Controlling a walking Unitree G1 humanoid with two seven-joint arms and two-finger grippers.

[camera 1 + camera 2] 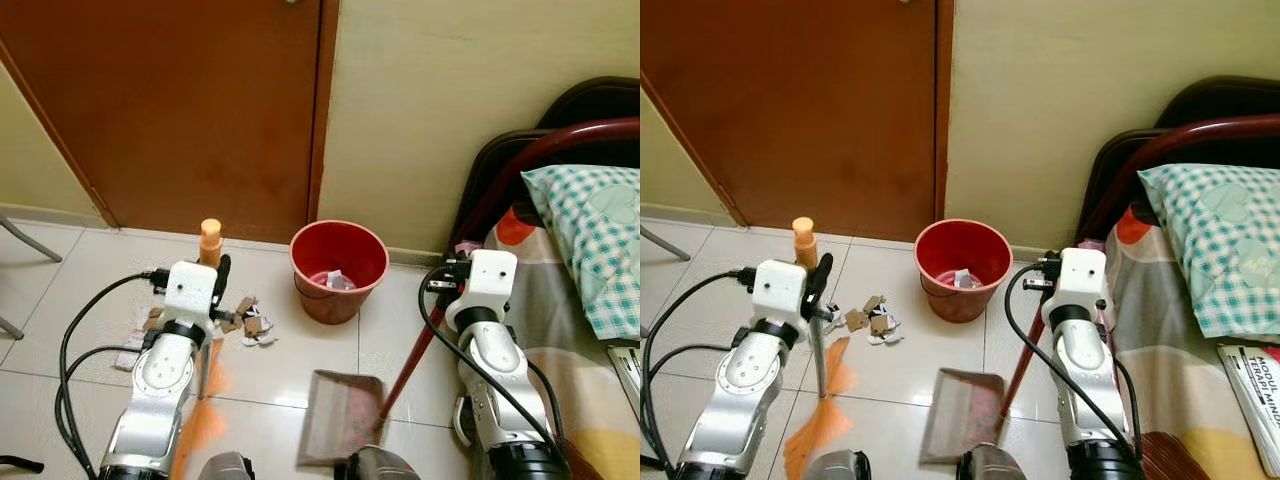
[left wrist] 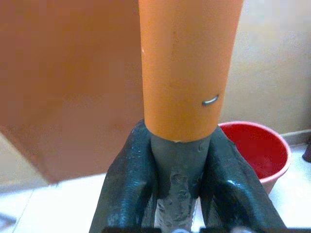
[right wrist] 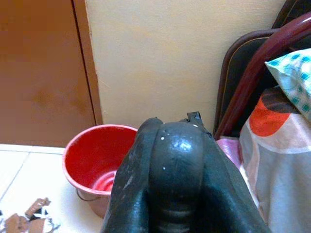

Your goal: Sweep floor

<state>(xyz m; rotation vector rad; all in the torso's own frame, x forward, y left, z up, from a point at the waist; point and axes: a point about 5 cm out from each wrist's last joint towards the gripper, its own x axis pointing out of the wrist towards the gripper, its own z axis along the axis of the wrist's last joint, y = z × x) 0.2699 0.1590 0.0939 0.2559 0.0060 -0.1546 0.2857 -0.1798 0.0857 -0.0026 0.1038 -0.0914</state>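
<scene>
The left gripper is clamped around the broom, keeping it upright with bristles down to push the scraps at its 1 o'clock. The right gripper is closed on the dustpan handle, holding the pan low at the bucket's 6 o'clock to catch them.

Red bucket at centre frame against a cream wall; reddish-brown door upper left. The broom has orange bristles and an orange handle cap (grey shaft between). Grey dustpan on a dark red handle, bottom centre. Teal-and-white checked pillow at right, over a bedsheet with orange and yellow patches
</scene>
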